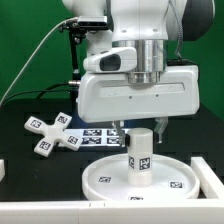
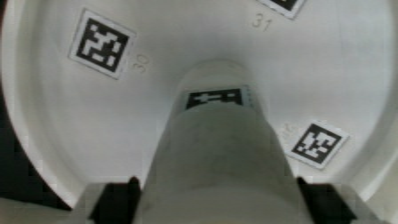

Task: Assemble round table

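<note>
Nearest the exterior camera, disc [image 1: 105,188] lies flat on black table [image 1: 25,155], rim up, tags [image 1: 178,184] face-up on its floor either side of centre. Leg [image 1: 140,152] stands upright at disc centre, foot on disc floor, leg tag [image 1: 139,163] on its side facing camera. Whether leg is seated in disc or only resting on it: cannot tell. Gripper [image 1: 140,128] hangs straight over disc centre at leg top, with the arm's bulky white wrist above it. Wrist view: leg [image 2: 214,150] runs from between the fingers out to disc [image 2: 54,110], leg tag [image 2: 215,98] showing. Dark pads [image 2: 121,197] sit against both flanks of leg with no gap seen, so gripper [image 2: 217,196] is clamped fairly wide on leg. Disc tags [image 2: 103,42] show on either side of leg there. Beyond disc, toward the exterior view's left, base [image 1: 52,133] lies flat on table, apart from disc, four arms spread, tags up. Marker board [image 1: 100,138] lies flat just behind disc, close beside base, partly hidden by gripper and leg. Farthest behind disc: green backdrop [image 1: 20,40], with black cable [image 1: 30,65] crossing it.
</note>
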Controlling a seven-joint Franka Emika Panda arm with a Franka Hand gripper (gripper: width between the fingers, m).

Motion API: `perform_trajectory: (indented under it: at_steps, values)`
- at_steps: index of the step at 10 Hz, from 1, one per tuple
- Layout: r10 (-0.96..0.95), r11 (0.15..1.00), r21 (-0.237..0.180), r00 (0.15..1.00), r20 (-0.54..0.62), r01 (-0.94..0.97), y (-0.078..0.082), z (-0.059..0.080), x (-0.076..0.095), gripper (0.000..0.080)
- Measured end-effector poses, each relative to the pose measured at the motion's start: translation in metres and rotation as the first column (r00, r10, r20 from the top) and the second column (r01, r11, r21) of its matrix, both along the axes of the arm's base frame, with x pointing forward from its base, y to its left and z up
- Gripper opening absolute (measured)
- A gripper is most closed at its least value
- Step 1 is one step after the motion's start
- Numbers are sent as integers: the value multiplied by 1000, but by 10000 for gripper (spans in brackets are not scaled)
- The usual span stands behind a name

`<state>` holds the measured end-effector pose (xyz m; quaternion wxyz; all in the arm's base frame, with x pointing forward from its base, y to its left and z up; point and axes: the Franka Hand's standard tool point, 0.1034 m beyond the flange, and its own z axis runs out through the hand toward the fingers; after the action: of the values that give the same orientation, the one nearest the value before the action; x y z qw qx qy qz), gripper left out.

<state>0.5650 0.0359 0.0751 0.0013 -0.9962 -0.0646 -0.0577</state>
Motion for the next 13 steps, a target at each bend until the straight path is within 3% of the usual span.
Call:
perform_trajectory:
  at_steps: [3, 6, 8, 10, 13]
  values:
    - [-282, 959, 31, 959, 1, 282, 3, -1, 0, 406]
    - [-620, 781, 76, 785, -23, 619, 1, -1, 0, 406]
    - [-796, 593, 95, 600, -78, 800, 0, -1, -2, 406]
    - [-923, 344, 93, 355, -147, 934, 1, -2, -3, 406]
    - [-976, 15, 84, 33, -216, 996, 2, -2, -4, 406]
